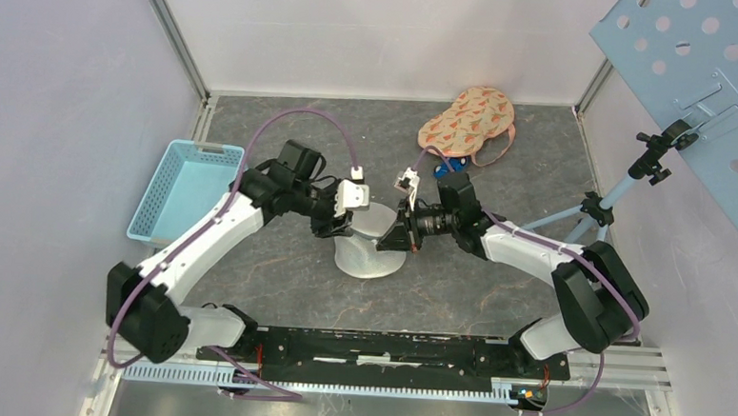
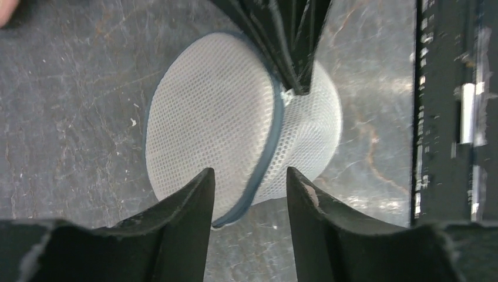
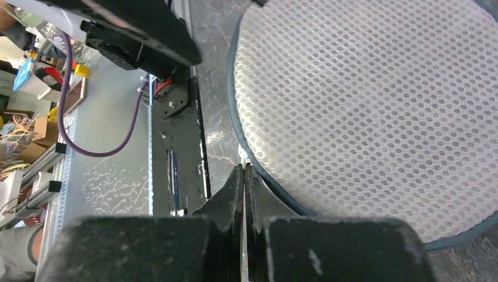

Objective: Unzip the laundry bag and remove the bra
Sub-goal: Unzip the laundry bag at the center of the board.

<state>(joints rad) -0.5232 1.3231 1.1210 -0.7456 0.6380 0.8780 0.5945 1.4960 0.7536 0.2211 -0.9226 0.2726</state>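
A round white mesh laundry bag (image 1: 371,251) with dark blue zipper trim (image 2: 267,153) lies on the grey table between both arms. My left gripper (image 2: 249,176) is open, and its fingertips straddle the trim at the bag's edge without touching it. My right gripper (image 3: 244,168) is shut on a small pale zipper pull (image 3: 240,156) at the bag's rim. It reaches the rim from the other side, shown as dark fingers (image 2: 293,53) in the left wrist view. The bra is in plain view at the back of the table; the mesh bag shows nothing inside.
The peach patterned padded bra with a thin strap (image 1: 467,123) lies at the back, a small blue object (image 1: 451,165) beside it. A light blue basket (image 1: 183,191) stands at the left. A tripod (image 1: 594,208) stands at the right wall.
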